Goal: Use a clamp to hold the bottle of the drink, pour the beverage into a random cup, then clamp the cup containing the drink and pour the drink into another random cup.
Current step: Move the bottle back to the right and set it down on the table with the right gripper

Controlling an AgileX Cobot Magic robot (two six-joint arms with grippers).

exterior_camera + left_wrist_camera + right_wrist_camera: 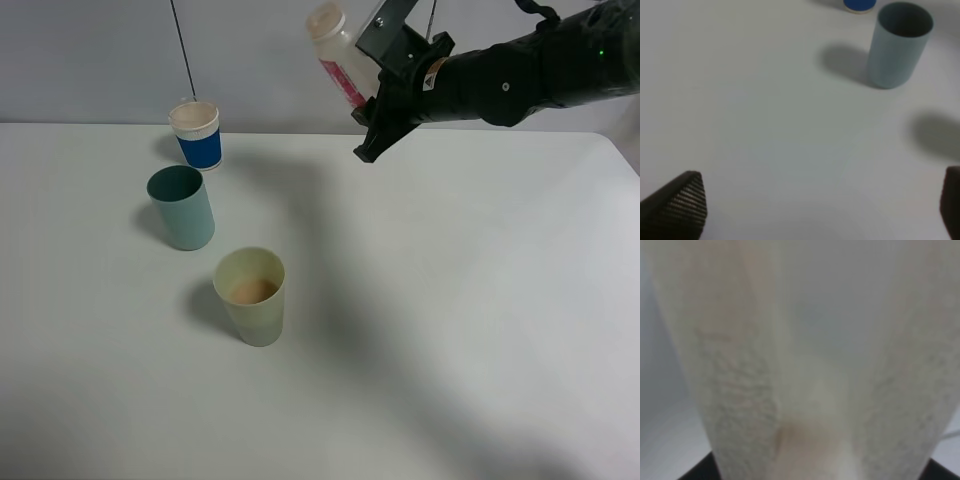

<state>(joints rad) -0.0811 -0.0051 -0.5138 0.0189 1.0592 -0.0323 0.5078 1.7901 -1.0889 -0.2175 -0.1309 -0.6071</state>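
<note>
My right gripper (365, 100) is shut on a white drink bottle (336, 45) with a red label, held high above the back of the table and tilted with its neck up to the left. The bottle (805, 360) fills the right wrist view. A pale green cup (251, 296) holding brown drink stands at front left. A teal cup (182, 206) stands behind it, empty as far as I see; it also shows in the left wrist view (900, 45). A blue and white paper cup (197, 134) stands farthest back. My left gripper (820, 207) is open above bare table, out of the high view.
The white table (450, 300) spreads to the right of the cups. A thin dark cable (183, 50) hangs down behind the paper cup. The blue base of the paper cup (859, 5) shows at the edge of the left wrist view.
</note>
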